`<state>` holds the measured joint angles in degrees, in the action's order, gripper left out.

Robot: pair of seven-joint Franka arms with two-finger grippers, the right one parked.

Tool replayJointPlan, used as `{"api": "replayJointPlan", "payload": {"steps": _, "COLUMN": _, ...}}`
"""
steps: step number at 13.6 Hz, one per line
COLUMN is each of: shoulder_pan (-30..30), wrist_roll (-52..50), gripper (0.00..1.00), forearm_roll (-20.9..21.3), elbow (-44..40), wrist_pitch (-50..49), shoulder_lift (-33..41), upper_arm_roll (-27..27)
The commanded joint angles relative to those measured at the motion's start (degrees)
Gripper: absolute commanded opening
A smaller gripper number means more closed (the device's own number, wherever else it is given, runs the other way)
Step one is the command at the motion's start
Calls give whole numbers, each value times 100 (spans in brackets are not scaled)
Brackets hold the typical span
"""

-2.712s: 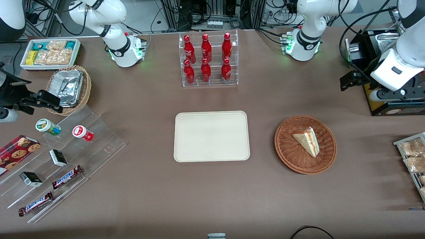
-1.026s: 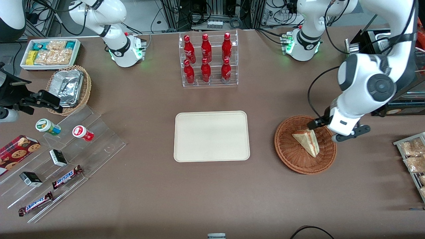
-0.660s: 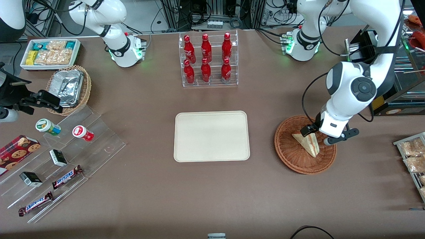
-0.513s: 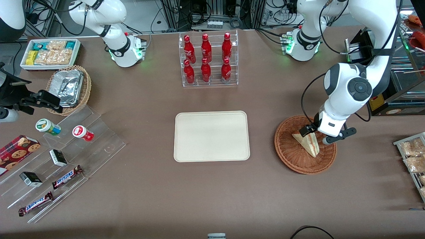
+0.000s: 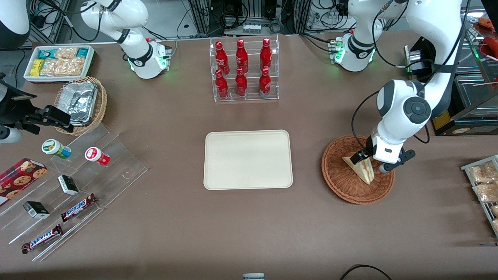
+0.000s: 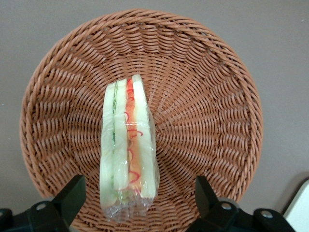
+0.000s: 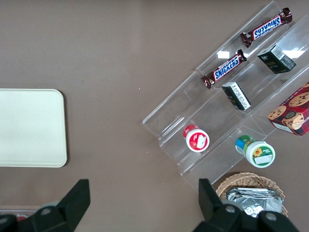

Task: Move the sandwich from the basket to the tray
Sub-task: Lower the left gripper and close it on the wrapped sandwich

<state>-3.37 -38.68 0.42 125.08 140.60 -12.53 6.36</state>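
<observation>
- I have the left arm's gripper (image 5: 367, 162) low over the basket (image 5: 342, 182), its fingers (image 6: 70, 200) spread wide with nothing between them, one to each flat side of the sandwich (image 6: 128, 145).
- The sandwich sits inside the basket, standing on edge with the filling layers facing up; in the front view it lies about in the middle of the basket.
- It looks wrapped in clear film, which I expect to be slick, so I would not trust a light pinch on the wrap alone.
- I judge the bread soft and light: too hard a squeeze would crush it and push the filling out.
- My choice is to close on the two broad bread faces near the thick end, where there is most to hold, gently.
- The woven floor of the basket is curved, so the wedge may tip as one finger touches first.
- The tray (image 5: 218, 182) lies well apart, toward the table's middle.
</observation>
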Motion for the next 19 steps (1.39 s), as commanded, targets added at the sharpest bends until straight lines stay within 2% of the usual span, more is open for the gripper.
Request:
{"api": "replayJointPlan", "payload": {"steps": 1, "shoulder_pan": -6, "wrist_roll": -210, "gripper": 100, "forearm_roll": 108, "elbow": 17, "wrist_pitch": 248, "shoulder_lift": -118, "upper_arm_roll": -12}}
{"api": "replayJointPlan", "payload": {"steps": 5, "shoulder_pan": -6, "wrist_roll": -342, "gripper": 100, "forearm_roll": 108, "elbow": 25, "wrist_pitch": 249, "shoulder_lift": -259, "upper_arm_roll": -29}}
{"api": "replayJointPlan", "payload": {"steps": 6, "shoulder_pan": 3, "wrist_roll": -351, "gripper": 97, "forearm_roll": 108, "elbow": 34, "wrist_pitch": 249, "shoulder_lift": -268, "upper_arm_roll": -29}}
{"api": "replayJointPlan", "payload": {"steps": 9, "shoulder_pan": 3, "wrist_roll": -500, "gripper": 79, "forearm_roll": 108, "elbow": 78, "wrist_pitch": 249, "shoulder_lift": -294, "upper_arm_roll": -29}}
{"api": "replayJointPlan", "payload": {"steps": 12, "shoulder_pan": 3, "wrist_roll": -641, "gripper": 41, "forearm_roll": 108, "elbow": 78, "wrist_pitch": 249, "shoulder_lift": -303, "upper_arm_roll": -29}}
{"api": "replayJointPlan", "payload": {"steps": 14, "shoulder_pan": 3, "wrist_roll": -659, "gripper": 9, "forearm_roll": 117, "elbow": 78, "wrist_pitch": 249, "shoulder_lift": -303, "upper_arm_roll": -29}}
{"api": "replayJointPlan", "payload": {"steps": 15, "shoulder_pan": 12, "wrist_roll": -650, "gripper": 0, "forearm_roll": 186, "elbow": 78, "wrist_pitch": 249, "shoulder_lift": -294, "upper_arm_roll": -29}}
{"api": "replayJointPlan", "payload": {"steps": 19, "shoulder_pan": 20, "wrist_roll": -641, "gripper": 0, "forearm_roll": 336, "elbow": 78, "wrist_pitch": 240, "shoulder_lift": -268, "upper_arm_roll": -29}}
